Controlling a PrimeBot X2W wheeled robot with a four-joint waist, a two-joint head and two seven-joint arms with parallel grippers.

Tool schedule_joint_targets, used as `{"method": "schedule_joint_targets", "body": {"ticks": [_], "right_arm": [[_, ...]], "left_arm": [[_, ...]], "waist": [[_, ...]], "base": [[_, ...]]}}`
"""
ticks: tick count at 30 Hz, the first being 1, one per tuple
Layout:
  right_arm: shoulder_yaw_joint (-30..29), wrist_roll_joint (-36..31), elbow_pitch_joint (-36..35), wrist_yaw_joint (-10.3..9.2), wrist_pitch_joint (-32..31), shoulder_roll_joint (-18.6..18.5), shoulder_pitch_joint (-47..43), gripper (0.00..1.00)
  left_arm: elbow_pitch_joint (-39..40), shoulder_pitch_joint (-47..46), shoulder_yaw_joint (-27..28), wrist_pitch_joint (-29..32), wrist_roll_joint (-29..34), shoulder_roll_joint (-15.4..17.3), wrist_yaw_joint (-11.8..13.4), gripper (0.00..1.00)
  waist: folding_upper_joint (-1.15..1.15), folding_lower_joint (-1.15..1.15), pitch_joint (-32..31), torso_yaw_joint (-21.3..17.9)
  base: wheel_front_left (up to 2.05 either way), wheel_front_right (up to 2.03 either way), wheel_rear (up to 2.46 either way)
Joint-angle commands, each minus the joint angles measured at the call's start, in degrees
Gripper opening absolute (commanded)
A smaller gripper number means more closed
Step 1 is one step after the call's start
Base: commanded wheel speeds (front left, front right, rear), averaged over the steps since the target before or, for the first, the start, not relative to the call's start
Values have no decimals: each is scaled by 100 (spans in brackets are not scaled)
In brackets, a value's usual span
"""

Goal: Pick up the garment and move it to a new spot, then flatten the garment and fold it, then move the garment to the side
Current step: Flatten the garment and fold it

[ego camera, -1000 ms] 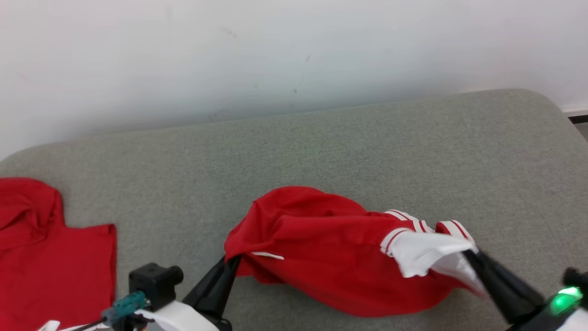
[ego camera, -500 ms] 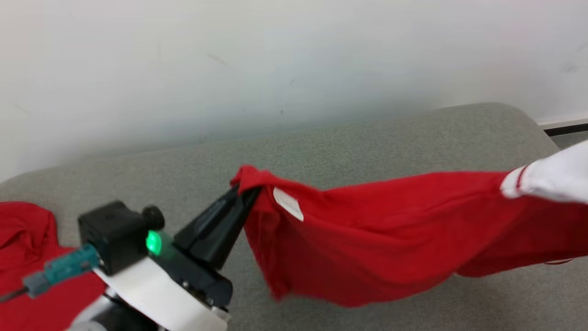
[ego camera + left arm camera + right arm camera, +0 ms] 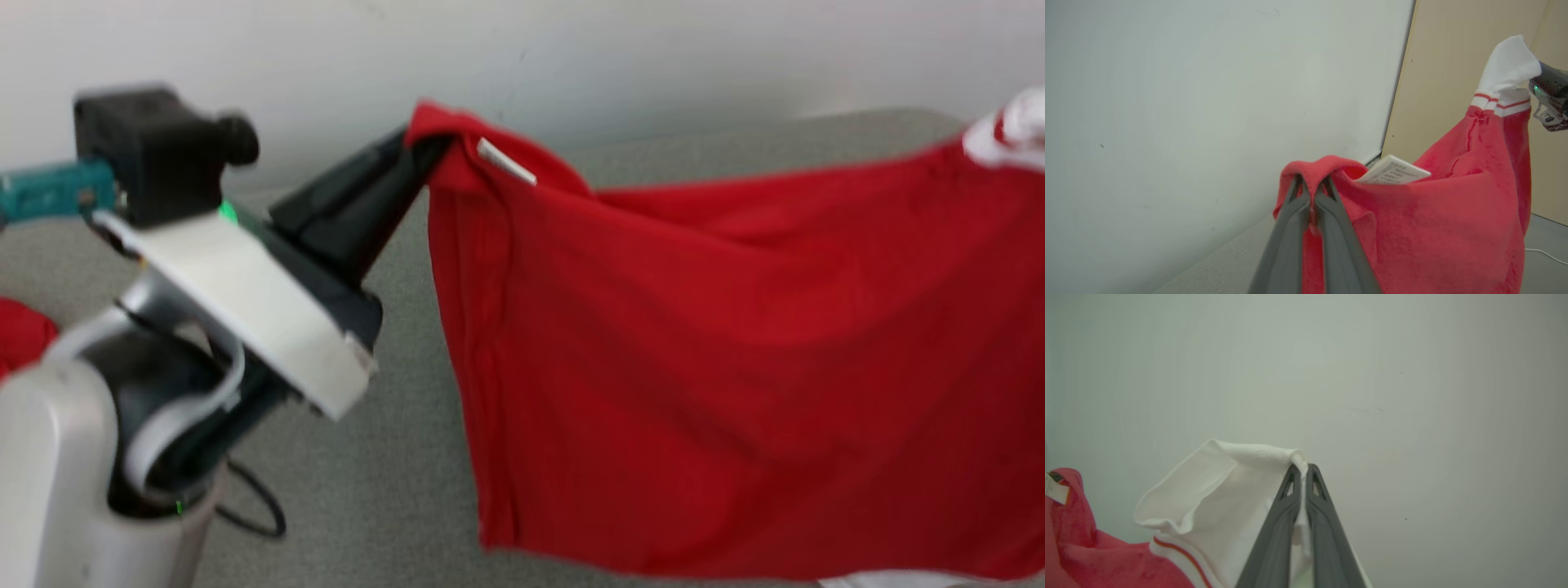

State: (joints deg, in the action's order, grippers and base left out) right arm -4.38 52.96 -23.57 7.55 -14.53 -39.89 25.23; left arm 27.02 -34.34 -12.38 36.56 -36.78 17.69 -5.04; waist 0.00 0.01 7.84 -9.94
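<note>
A red jersey garment hangs in the air, spread wide like a curtain. One red corner is pinched in the closed left claw. Its white sleeve, trimmed with red stripes, is pinched in the closed right claw.
</note>
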Motion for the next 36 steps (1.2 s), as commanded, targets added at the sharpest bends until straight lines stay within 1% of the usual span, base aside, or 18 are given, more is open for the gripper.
{"method": "schedule_joint_targets", "body": {"ticks": [1,3,5,8,10,12,15,16,18,20,22,25,27,29,32,34,36], "right_arm": [[160,-85,273,-14,4,113,487,0],[403,-241,723,-13,-24,249,1200,0],[566,-449,1202,-13,-10,483,1947,0],[731,-874,1980,-13,17,856,3106,0],[851,-1213,2528,-13,144,1107,3837,0],[897,-1562,3052,-13,361,1378,4498,0],[938,-2060,3768,-13,891,1735,5436,0],[969,-2178,3990,-14,1072,1828,5668,0],[1146,-2344,4330,-13,1381,1967,6025,0],[1336,-2348,4576,-14,1664,2023,6198,0],[1563,-2178,4680,-13,1977,2016,6134,0],[1959,-1879,4664,-14,2321,1698,5617,0],[2305,-1718,4484,-14,2522,1350,5081,0],[2573,-1441,4274,-14,2647,1017,4413,0],[2806,-1042,3893,-14,2769,490,3291,0],[2856,-715,3605,-14,2842,183,2528,0],[2904,-534,3344,-14,2880,-117,1793,0]], "left_arm": [[-228,-347,-14,65,99,58,-29,0],[-611,-926,-20,69,245,75,-43,0],[-1083,-1518,-52,12,397,126,-93,0],[-1861,-2465,-49,-246,684,111,-128,0],[-2457,-3089,-24,-532,860,37,-132,0],[-3039,-3723,-18,-935,1141,15,-122,0],[-3956,-4527,-50,-1644,1575,-57,-42,0],[-4227,-4768,-69,-1903,1707,-96,-6,0],[-4755,-5155,-136,-2382,1849,-197,-13,0],[-5218,-5379,-169,-2822,1959,-263,-6,0],[-5645,-5435,-220,-3253,1980,-356,-34,0],[-6115,-5186,-310,-3782,1883,-396,-117,0],[-6334,-4812,-396,-4100,1775,-397,-175,0],[-6444,-4348,-530,-4378,1685,-296,-208,0],[-6355,-3446,-737,-4671,1462,-209,-234,0],[-6121,-2770,-949,-4781,1236,-164,-242,0],[-5859,-2077,-1066,-4859,1056,-66,-239,0]], "waist": [[0,-1,530,145],[0,-1,881,228],[0,-1,1202,303],[0,-1,1690,425],[0,-1,1944,498],[0,-1,2131,546],[0,-1,2378,579],[0,-1,2463,589],[0,-1,2628,615],[0,-1,2759,632],[0,-1,2811,644],[0,-1,2797,673],[0,-1,2697,682],[0,-1,2529,686],[0,-1,2248,697],[0,-1,2039,721],[0,-1,1803,742]], "base": [[0,0,0],[0,0,0],[0,0,0],[0,0,0],[0,0,0],[0,0,0],[0,0,0],[0,0,0],[0,0,0],[0,0,0],[0,0,0],[0,0,0],[0,0,0],[0,0,0],[0,0,0],[0,0,0],[0,0,0]]}}
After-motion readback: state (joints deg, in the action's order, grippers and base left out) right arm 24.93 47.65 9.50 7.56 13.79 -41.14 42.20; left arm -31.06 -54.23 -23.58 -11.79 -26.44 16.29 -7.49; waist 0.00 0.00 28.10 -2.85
